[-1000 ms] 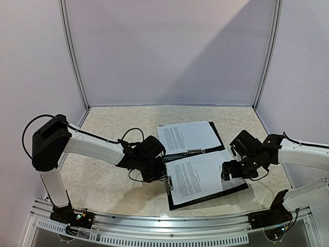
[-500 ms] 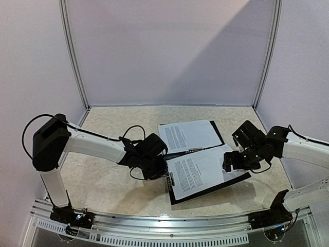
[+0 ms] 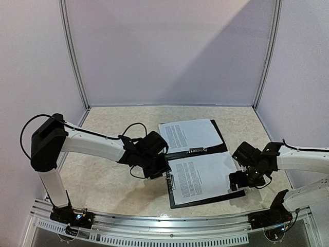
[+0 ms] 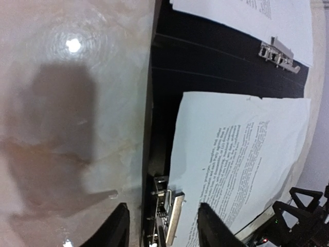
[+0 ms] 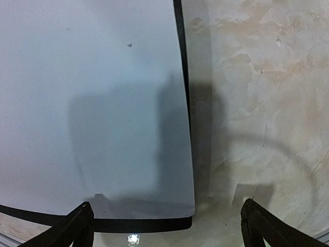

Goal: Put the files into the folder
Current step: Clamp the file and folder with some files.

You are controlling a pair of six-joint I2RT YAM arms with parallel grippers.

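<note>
The black folder (image 3: 222,147) lies open on the table. One stack of the files (image 3: 187,135) lies on its far half, another (image 3: 198,177) on its near half. My left gripper (image 3: 163,171) is open at the folder's left edge. In the left wrist view its fingers (image 4: 117,226) straddle a metal clip (image 4: 169,211) beside the near sheets (image 4: 241,149). My right gripper (image 3: 240,181) is open and empty over the folder's near right corner. In the right wrist view the sheets (image 5: 103,103) and the folder's black edge (image 5: 139,225) lie between its fingers (image 5: 77,226).
A second metal clip (image 4: 277,54) sits on the folder's spine between the two stacks. Bare marbled tabletop (image 3: 103,175) lies left of the folder and to its right (image 5: 257,103). Walls with metal posts close in the back and sides.
My right gripper has moved nearer and to the right, from over the near sheets to the folder's near right corner. The near half with its sheets has turned slightly. The left gripper has hardly moved.
</note>
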